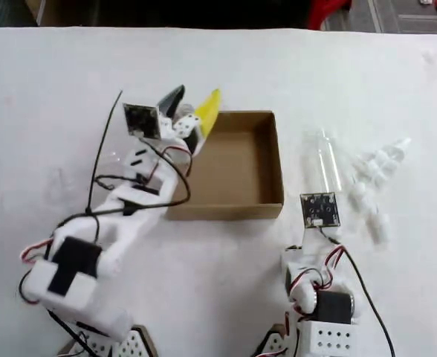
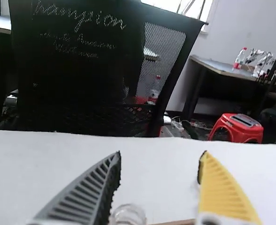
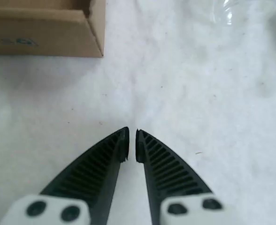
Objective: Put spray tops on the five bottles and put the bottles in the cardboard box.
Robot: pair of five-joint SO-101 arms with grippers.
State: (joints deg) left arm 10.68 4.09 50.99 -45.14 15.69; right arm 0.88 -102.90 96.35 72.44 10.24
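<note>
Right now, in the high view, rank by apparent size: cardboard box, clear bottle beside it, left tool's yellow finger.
1. cardboard box, clearly largest.
2. clear bottle.
3. yellow finger of the left tool: close to the bottle in size and raised nearer the camera, so this order is unsure.

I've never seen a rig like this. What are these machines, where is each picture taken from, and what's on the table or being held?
Two small robot arms sit at a white table. One picture looks down from above, and the other two come from a camera on each arm's wrist. The left gripper is open at a corner of the cardboard box, with the mouth of another bottle low between its fingers. The right gripper is shut and empty. Beside the box lie a clear bottle and white spray tops.
</note>
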